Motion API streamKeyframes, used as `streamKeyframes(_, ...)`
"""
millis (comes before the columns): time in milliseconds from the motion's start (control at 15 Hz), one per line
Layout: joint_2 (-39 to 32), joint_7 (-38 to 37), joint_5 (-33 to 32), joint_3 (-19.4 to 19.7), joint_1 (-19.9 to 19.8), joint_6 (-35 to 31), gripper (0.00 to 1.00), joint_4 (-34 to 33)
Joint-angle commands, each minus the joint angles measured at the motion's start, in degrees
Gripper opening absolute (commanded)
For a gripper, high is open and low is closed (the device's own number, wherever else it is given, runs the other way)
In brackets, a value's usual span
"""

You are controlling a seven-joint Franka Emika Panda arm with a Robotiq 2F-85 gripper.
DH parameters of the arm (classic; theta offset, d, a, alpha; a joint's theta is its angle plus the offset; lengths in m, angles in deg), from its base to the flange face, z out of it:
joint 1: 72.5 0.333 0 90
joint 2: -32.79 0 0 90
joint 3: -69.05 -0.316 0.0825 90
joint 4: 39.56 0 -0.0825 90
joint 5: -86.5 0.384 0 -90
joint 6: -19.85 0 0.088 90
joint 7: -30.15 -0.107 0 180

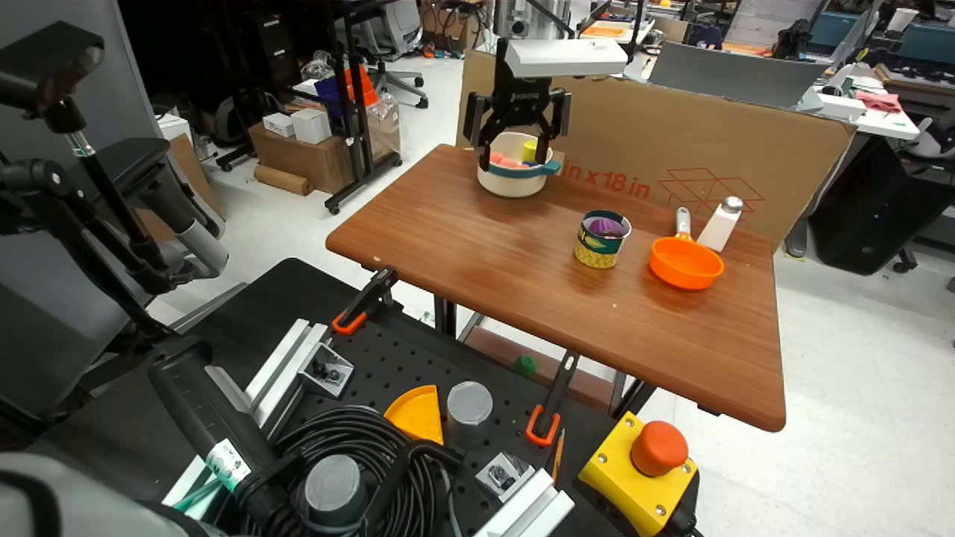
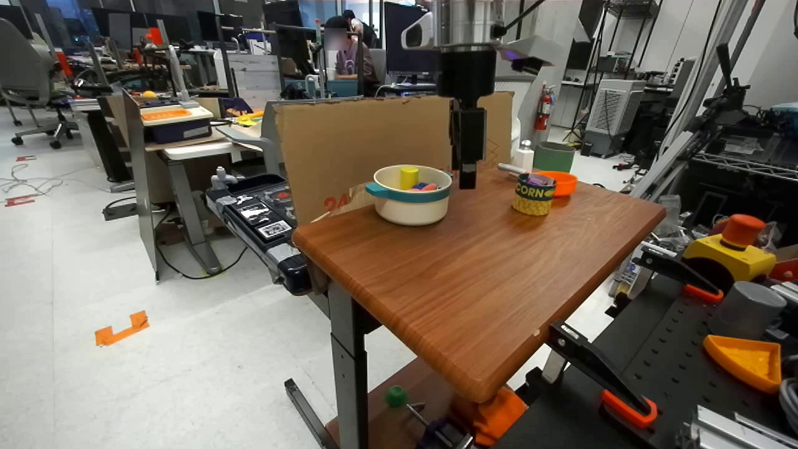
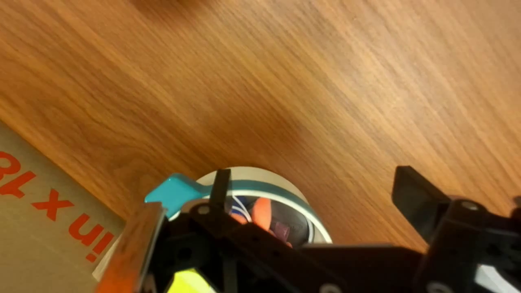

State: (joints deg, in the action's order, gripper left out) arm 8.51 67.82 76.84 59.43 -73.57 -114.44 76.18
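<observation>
Cardboard (image 1: 642, 134) stands behind the gripper (image 1: 513, 158), perhaps as a backstop; we see the jaws spread, holding nothing, near the pot (image 2: 411, 212), which likely keeps small pieces (image 3: 261, 212) together.

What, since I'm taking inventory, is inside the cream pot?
The cream pot holds a yellow cylinder, orange-pink pieces and something blue; its wall and the claw hide part of the interior.

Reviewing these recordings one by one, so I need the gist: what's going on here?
A robot gripper hangs open near a cream pot, holding nothing. The pot has a yellow cylinder and other colorful pieces inside. Also on the wooden table are a corn can with a purple item in it, an orange pan and a white shaker.
</observation>
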Motion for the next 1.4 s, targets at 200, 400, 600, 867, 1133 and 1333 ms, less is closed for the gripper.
streamKeyframes(200, 2.04, 1.78, 3.61, -1.54, -0.32, -11.15, 1.0, 2.73)
streamKeyframes(400, 1.13, 2.54, 4.72, -2.57, -0.44, -13.62, 1.0, 2.46)
streamKeyframes(600, 0.17, 3.44, 5.16, -3.2, -0.69, -13.22, 1.0, 2.04)
streamKeyframes(867, -1.41, 4.49, 4.54, -3.03, -0.84, -11.85, 1.0, 1.47)
streamKeyframes(1133, -3.18, 5.13, 4.09, -2.89, -1.03, -10.93, 1.0, 1.08)
streamKeyframes(1333, -3.95, 6.17, 3.86, -2.99, -1.38, -10.47, 1.0, 1.13)
